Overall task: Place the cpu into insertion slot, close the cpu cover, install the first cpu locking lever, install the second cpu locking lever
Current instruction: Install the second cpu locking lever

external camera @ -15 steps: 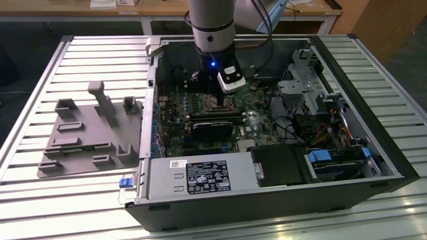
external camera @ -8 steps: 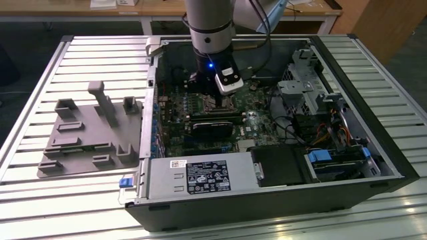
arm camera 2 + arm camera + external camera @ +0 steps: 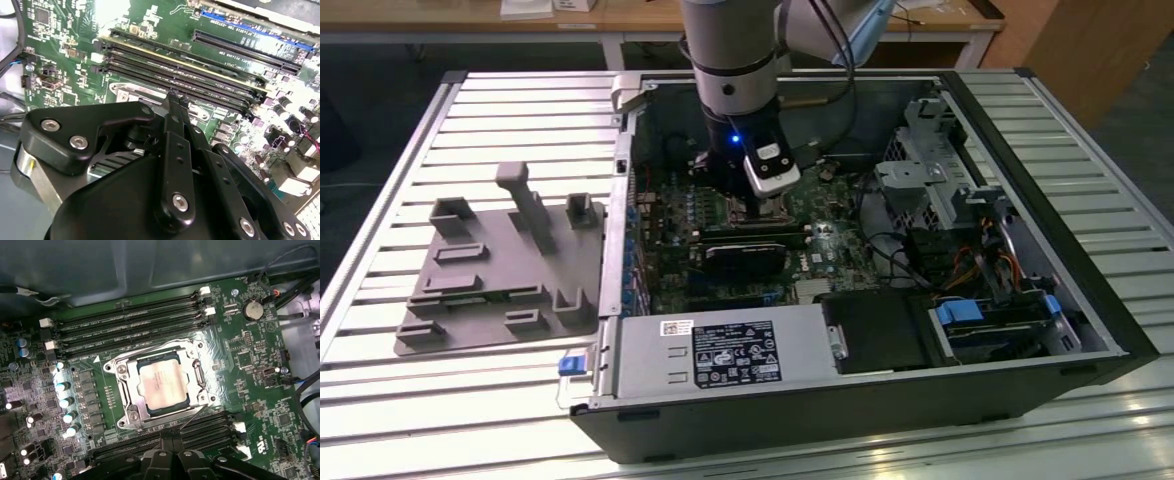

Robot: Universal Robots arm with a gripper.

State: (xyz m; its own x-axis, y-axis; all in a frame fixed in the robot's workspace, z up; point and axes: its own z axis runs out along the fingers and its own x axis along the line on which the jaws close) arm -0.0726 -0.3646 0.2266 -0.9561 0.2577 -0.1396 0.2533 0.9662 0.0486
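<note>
Open computer case (image 3: pixel 1067 300) on slatted table (image 3: pixel 400 400), motherboard (image 3: pixel 260 390) inside. Gripper (image 3: pixel 167 442) lowered into case beside socket, fingers together, holding nothing. Cpu cover (image 3: pixel 131 371) closed down around cpu (image 3: pixel 161 385), seated in insertion slot.

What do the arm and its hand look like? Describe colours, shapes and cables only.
In the exterior view the arm is a grey cylinder ending in a black wrist section with a small blue light, a white-and-black camera block and black cables trailing off. In the second wrist view the hand is matte black: flat linkage bars with silver screw heads on a silvery ribbed base.
</note>
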